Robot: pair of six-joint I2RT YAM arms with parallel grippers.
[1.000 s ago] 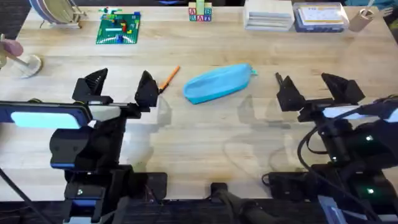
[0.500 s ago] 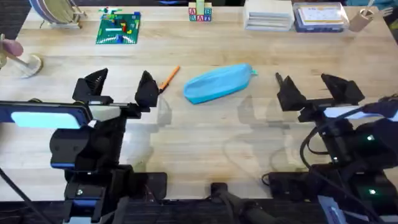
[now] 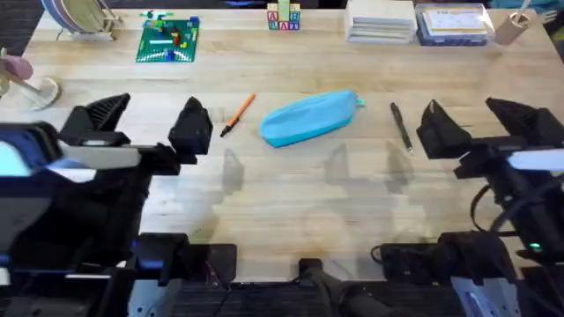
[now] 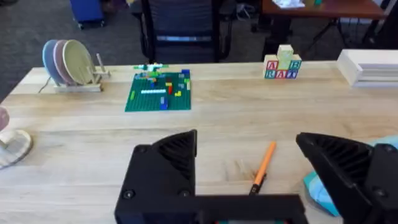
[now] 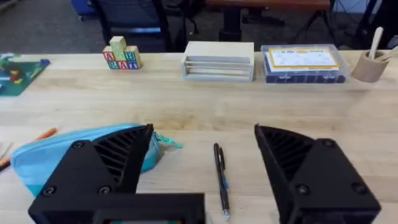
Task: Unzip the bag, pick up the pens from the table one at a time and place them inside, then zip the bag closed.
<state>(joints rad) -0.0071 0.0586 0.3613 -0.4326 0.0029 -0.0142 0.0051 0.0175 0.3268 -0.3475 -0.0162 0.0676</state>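
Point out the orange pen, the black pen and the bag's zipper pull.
orange pen (image 3: 238,114), overhead view, middle of its barrel.
black pen (image 5: 220,175), right wrist view, mid-barrel.
zipper pull (image 3: 359,102), overhead view, the teal tab at the bag's right end.

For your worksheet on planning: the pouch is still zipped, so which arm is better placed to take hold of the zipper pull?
Probably the right: the bag's teal pull points toward the open right hand; the open left hand faces the other end.
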